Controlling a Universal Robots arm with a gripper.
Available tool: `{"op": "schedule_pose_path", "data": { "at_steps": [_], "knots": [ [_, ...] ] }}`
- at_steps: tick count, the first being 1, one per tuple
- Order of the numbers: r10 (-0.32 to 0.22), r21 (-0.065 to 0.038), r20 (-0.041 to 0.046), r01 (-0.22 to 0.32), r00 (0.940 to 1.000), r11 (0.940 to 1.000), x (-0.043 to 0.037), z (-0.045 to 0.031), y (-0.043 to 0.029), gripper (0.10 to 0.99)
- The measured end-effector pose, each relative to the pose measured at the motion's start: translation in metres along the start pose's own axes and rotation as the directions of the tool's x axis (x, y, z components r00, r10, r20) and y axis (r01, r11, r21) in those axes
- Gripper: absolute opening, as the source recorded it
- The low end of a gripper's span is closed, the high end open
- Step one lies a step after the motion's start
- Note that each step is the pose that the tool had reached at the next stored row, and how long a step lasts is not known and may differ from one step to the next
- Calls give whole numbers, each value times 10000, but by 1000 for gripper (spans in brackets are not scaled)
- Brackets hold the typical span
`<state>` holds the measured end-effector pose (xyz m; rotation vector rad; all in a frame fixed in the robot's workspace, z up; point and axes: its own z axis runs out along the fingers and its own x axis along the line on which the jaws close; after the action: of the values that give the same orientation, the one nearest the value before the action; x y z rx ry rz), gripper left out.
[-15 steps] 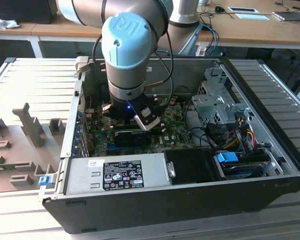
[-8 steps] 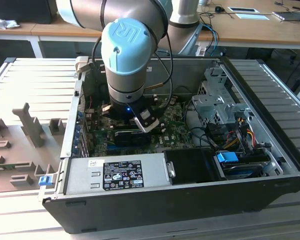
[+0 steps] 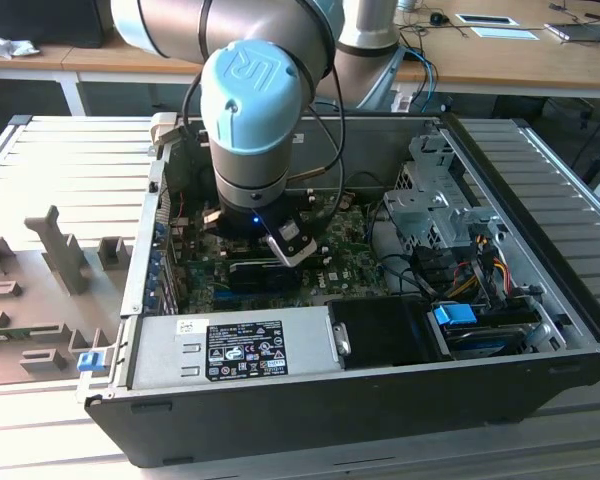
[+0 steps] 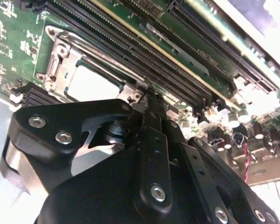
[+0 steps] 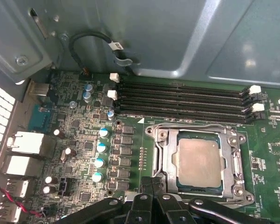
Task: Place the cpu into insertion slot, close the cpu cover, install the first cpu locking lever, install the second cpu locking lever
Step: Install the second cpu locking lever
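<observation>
CPU (image 5: 199, 162) sits seated in the slot (image 5: 170, 161), dull silver top showing through the window of the cover (image 5: 233, 158), which lies flat over it. Judged light, stiff and fragile: contacts underneath would bend easily, so any hold belongs on opposite edges, never top and bottom faces. Metal top looks slick. Gripper (image 5: 151, 183) stands at about 7 o'clock from the chip in the first wrist view, tips just beside the cover's edge; jaws drawn together, nothing seen between them. Memory slots (image 5: 182, 100) run across at 12 o'clock of the socket, capacitors (image 5: 101, 148) at 9 o'clock. Exterior view: arm (image 3: 255, 120) reaches down into the open case (image 3: 540, 330)
</observation>
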<state>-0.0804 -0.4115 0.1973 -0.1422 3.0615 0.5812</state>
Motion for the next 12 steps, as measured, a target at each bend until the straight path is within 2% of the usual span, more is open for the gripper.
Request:
{"op": "schedule_pose_path", "data": {
  "at_steps": [12],
  "knots": [
    [0, -1, 0, 0, 10000, 10000, -5, -132, 52, 106]
  ]
}}
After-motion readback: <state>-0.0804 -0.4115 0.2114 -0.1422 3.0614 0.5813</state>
